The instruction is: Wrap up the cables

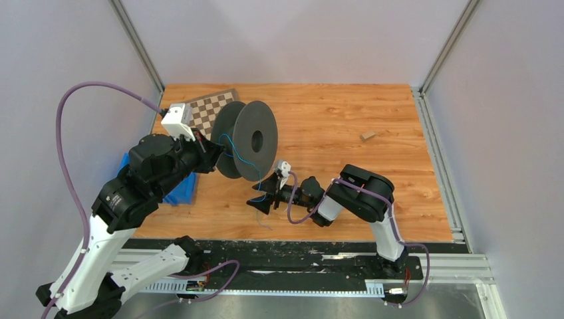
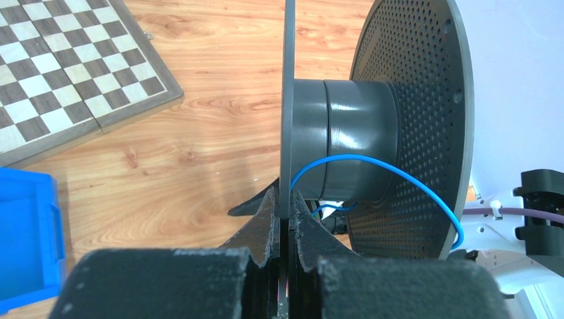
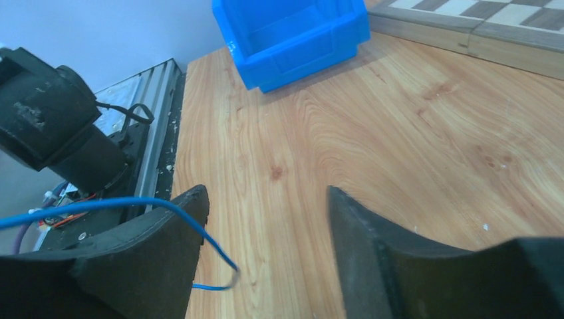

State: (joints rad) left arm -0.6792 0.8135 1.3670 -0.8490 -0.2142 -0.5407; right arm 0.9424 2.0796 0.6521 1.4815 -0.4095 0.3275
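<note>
At the centre of the overhead view, the left claw (image 2: 284,206) clenched a disc rim of the upright spool (image 2: 359,133), while the thin blue cable (image 2: 346,157) arched past its hub and trailed across the released right claw (image 3: 266,199).

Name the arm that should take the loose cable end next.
Right. The right gripper is open, and the cable has its free end crossing one of the fingers, so it likely needs only a small move to grasp it. The left gripper is shut on the near disc of the spool, so it is occupied.
</note>
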